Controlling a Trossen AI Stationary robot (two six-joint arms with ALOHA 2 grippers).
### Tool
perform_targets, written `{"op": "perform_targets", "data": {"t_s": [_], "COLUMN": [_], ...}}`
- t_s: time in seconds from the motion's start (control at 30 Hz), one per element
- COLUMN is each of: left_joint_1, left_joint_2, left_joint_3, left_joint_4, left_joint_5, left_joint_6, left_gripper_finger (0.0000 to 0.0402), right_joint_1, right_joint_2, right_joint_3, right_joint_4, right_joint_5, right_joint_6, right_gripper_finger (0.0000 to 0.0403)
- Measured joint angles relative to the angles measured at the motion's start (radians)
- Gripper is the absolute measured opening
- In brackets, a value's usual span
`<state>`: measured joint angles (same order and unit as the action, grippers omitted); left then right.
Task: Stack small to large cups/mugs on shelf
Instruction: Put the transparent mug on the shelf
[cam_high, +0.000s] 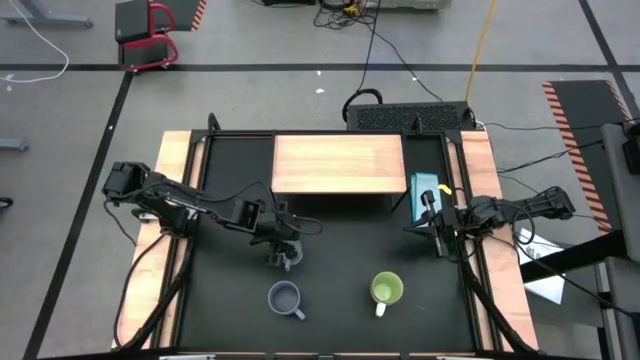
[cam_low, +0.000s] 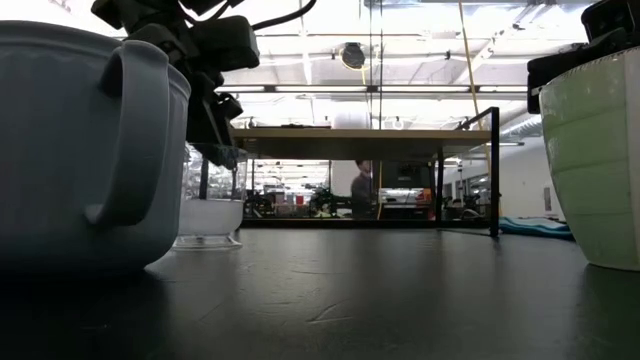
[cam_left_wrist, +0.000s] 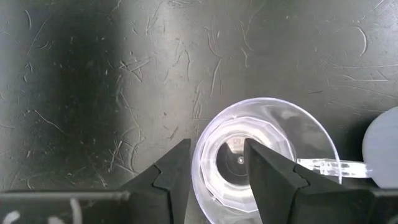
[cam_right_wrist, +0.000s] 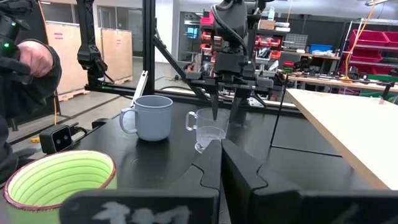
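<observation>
While all three vessels stand on the surface, the shelf (cam_high: 338, 164) is bare — stacking not begun.
The left tool (cam_left_wrist: 217, 171) straddles the glass cup's (cam_left_wrist: 264, 158) rim near the surface's middle, one finger inside, not visibly clamped; grey-blue mug (cam_high: 286, 297) and green mug (cam_high: 386, 290) wait near the front edge — right tool (cam_high: 437, 236) idles at the right edge, apparently closed.

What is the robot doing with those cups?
The left arm's tool is reaching down over the small clear glass cup, with one finger inside it and one outside its wall. The cup sits on the black table. The grey-blue mug and lime-green mug wait nearby. The wooden shelf has no cups on it yet. The right arm's tool waits at the side.
</observation>
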<state>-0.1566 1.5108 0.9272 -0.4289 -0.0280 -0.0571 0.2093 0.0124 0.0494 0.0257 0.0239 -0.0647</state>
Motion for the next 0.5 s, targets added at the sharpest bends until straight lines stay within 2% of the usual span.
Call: {"op": "perform_targets", "data": {"t_s": [0.33, 0.5], "left_joint_1": [0.0, 0.0], "left_joint_2": [0.0, 0.0], "left_joint_3": [0.0, 0.0], "left_joint_4": [0.001, 0.002], "left_joint_5": [0.0, 0.0], "left_joint_6": [0.003, 0.004], "left_gripper_finger": [0.0148, 0.012], "right_joint_1": [0.0, 0.0], "right_joint_2": [0.0, 0.0], "right_joint_3": [0.0, 0.0], "right_joint_4": [0.0, 0.0], "right_joint_5": [0.0, 0.0], "right_joint_6": [0.0, 0.0], "right_gripper_finger": [0.0, 0.0]}}
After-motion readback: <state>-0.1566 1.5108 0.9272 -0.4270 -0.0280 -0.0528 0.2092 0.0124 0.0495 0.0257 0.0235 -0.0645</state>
